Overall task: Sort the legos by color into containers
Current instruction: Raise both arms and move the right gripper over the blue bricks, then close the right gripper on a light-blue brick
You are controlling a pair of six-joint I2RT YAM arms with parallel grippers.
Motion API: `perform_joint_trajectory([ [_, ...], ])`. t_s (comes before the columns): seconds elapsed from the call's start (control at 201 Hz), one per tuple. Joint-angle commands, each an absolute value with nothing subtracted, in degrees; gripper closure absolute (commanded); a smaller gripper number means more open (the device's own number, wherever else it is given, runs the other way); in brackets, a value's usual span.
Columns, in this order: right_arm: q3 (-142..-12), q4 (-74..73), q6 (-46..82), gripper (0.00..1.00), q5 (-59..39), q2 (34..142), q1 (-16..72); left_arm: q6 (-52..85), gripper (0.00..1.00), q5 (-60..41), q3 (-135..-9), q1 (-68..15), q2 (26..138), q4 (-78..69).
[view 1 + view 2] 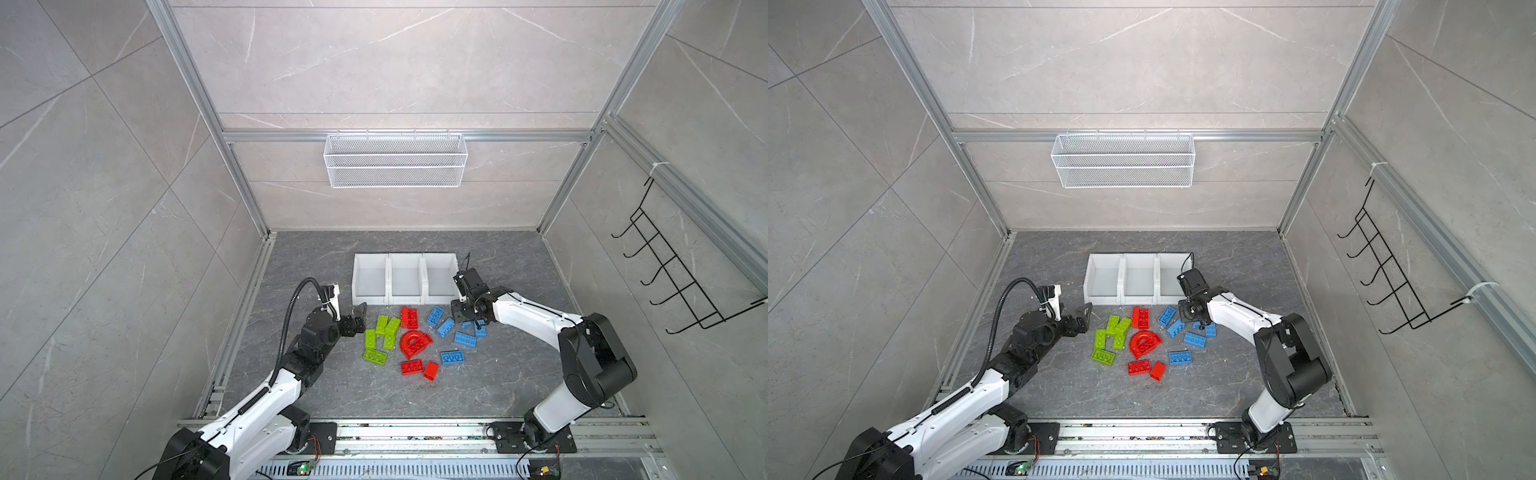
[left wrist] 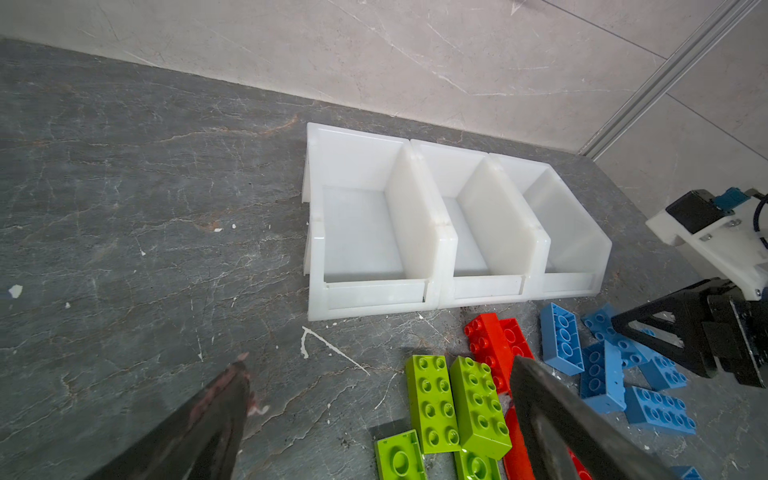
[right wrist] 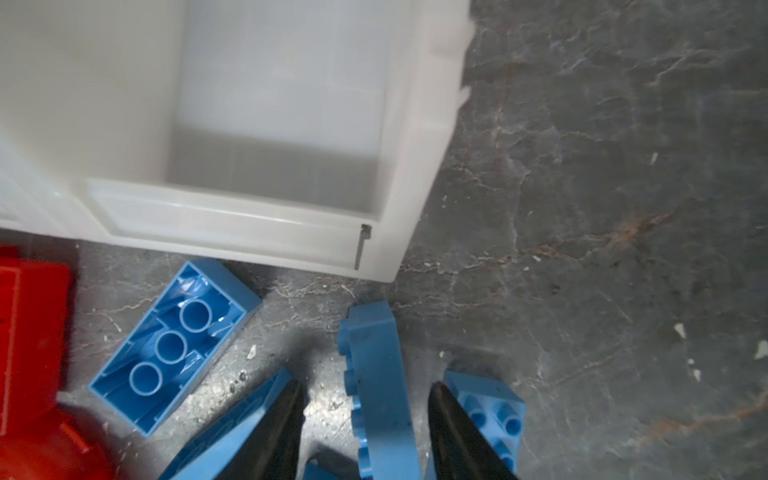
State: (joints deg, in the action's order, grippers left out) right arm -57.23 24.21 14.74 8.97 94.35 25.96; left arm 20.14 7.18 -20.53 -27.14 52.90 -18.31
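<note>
The blue brick point(image 3: 376, 374) stands on one long edge, studs facing sideways. Its long axis runs toward the bench's back edge, and its far end points at the front corner of the rightmost white container point(image 3: 232, 224). It sits right of the middle of the bench point(image 1: 519, 374), among other blue bricks point(image 1: 465, 339). The right gripper point(image 3: 366, 384) straddles it with jaws partly open. A clear gap shows between one finger and the brick, so nothing is clamped. Mid-bench lie red bricks point(image 1: 412, 367), with green bricks point(image 1: 375, 356) further left. There the left gripper point(image 1: 358, 318) hovers, jaws spread wide and holding nothing.
</note>
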Motion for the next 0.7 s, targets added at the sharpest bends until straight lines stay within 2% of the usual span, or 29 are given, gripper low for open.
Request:
perform_joint_trajectory([
  [0.0, -58.9, 25.0, 13.4, 0.49, 7.7, 96.4, 25.4, 18.8, 0.0, 9.0, -20.4, -27.4, 52.8, -19.1],
  [0.448, -60.4, 25.7, 13.1, 0.54, 7.0, 100.4, 24.7, 20.1, 0.0, 11.4, -20.9, -27.3, 53.7, -17.8],
  [0.692, -60.2, 26.2, 13.2, 0.64, 7.2, 100.3, 24.7, 21.1, 0.0, 13.7, -19.8, -27.3, 51.8, -17.6],
])
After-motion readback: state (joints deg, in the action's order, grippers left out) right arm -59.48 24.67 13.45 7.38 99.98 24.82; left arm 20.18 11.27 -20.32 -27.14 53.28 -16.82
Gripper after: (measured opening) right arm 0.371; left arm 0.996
